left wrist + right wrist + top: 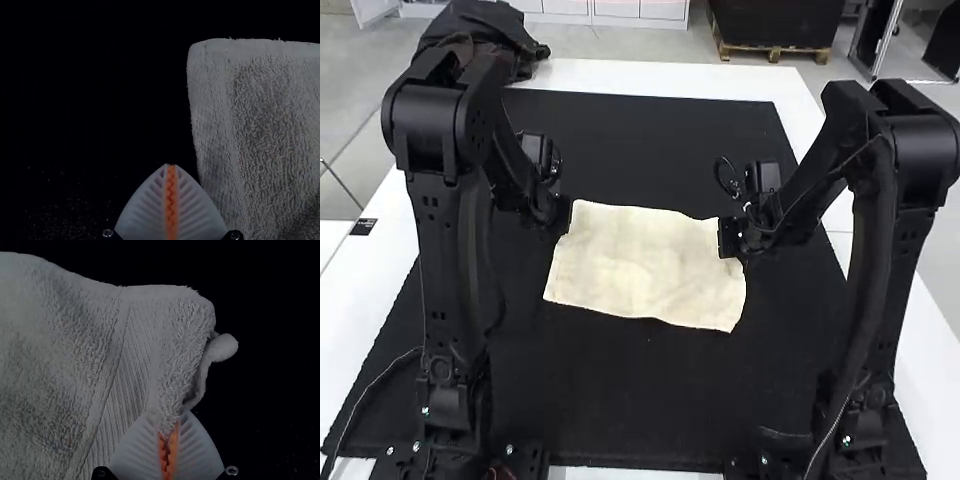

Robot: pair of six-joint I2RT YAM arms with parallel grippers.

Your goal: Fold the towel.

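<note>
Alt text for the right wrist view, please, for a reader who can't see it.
The right gripper, its fingers closed, pinches the edge of a pale terry towel near a corner. A ribbed band runs beside the held edge, and black cloth lies beneath.

A white tabletop [660, 76] carries a large black mat [650, 140], with a bunched dark cloth item [480, 28] at its far left corner and a small black label [363, 227] near its left edge. Around it runs a pale grey floor [620, 48] with thin seam lines. Beyond stand low white cabinets [615, 9] and, to their right, a big black box [775, 22] on a wooden pallet [775, 53]. Farther right rises a metal frame [890, 35]. The floor is brightly lit; both wrist views are dim.
</note>
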